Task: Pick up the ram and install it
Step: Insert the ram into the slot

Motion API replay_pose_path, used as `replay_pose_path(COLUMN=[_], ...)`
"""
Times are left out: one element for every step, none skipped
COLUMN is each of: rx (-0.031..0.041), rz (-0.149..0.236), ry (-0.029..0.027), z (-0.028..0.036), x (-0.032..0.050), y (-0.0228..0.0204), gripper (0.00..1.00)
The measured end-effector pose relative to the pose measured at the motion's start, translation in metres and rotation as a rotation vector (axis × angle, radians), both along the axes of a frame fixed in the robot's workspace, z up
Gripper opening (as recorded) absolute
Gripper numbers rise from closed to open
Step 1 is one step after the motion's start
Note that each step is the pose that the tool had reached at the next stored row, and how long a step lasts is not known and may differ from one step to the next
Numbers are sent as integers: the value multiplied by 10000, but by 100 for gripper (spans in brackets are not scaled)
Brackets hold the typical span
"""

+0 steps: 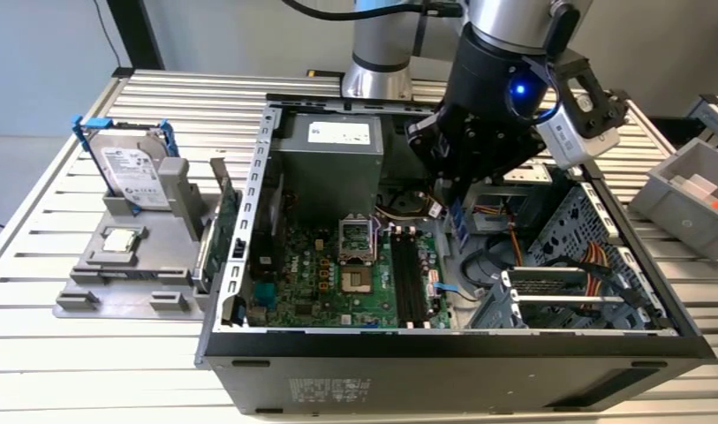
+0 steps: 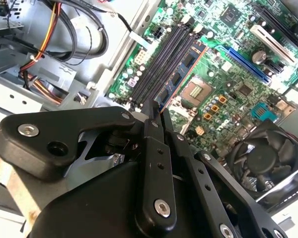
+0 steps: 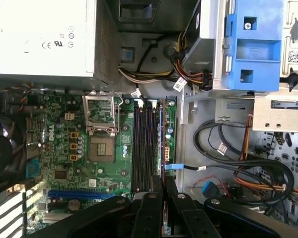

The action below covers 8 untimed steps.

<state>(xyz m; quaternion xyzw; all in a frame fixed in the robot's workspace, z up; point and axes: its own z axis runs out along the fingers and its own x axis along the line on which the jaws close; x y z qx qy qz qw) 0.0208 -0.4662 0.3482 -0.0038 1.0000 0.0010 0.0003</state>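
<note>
- My claw (image 2: 156, 116) is pinched on the ram (image 2: 184, 67), along one long edge.
- I judge it light, stiff and fragile, and safest held by its edges.
- In the exterior view, the slots (image 1: 408, 274) lie at the claw's six o'clock.

From my console the gripper (image 2: 158, 111) reads as matt black metal or hard plastic, I can't say which, studded with bright steel screw heads. The motherboard (image 3: 64, 148) is glossy green laminate carrying long black plastic memory slots (image 3: 144, 144), and the ram (image 2: 181, 74) is a thin blue board edged in copper-red. The computer case (image 1: 453, 353) is dull grey sheet metal with a matt black front, standing on a table (image 1: 52, 353) of ribbed brushed aluminium. The hard drive (image 1: 135, 172) looks like smooth silver metal held in blue plastic clips, seated in a rough-looking matt grey plastic holder (image 1: 129, 274).
</note>
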Motion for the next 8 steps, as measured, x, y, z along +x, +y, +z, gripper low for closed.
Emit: replay_pose_path(rx=[0,0,0,0,1,1,0,0], rz=[0,0,0,0,0,0,0,0], ry=[0,0,0,0,0,0,0,0], z=[-3,-7,-11,-15,-19,-22,-26,-29], x=[0,0,0,0,0,0,0,0], y=[0,0,0,1,1,1,1,1], gripper=[0,0,0,0,0,0,0,0])
